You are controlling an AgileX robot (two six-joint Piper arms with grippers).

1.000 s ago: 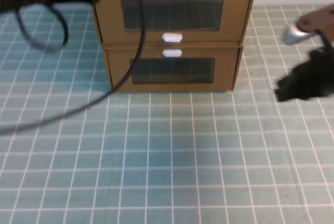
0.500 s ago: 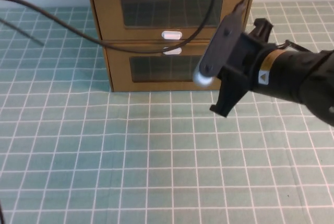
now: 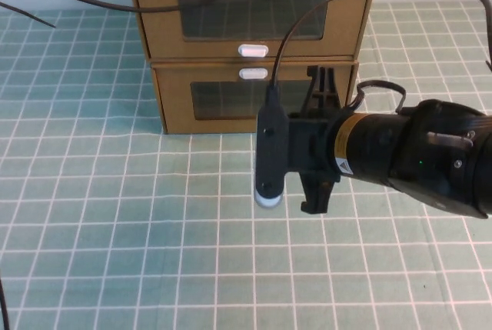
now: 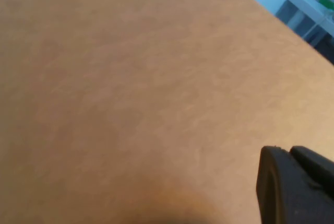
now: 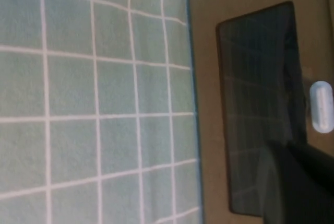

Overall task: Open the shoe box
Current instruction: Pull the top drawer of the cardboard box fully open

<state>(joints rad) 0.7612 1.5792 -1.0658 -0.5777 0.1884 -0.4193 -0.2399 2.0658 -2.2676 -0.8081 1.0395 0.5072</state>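
Right gripper (image 3: 320, 78) closed, empty, before lower drawer (image 3: 177, 103) of brown cardboard shoe box (image 3: 207, 55). Left gripper (image 4: 295, 185) close against box cardboard; cannot tell state.

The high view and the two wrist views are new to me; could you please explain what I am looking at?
This is a two-armed robot. The high view looks down from a raised camera at a green gridded mat with a brown cardboard two-drawer shoe box, each drawer having a dark window and white handle. Each wrist view rides on an arm. The right gripper, shut and empty, hangs before the lower drawer. The left gripper shows only as a dark edge close over plain brown cardboard.
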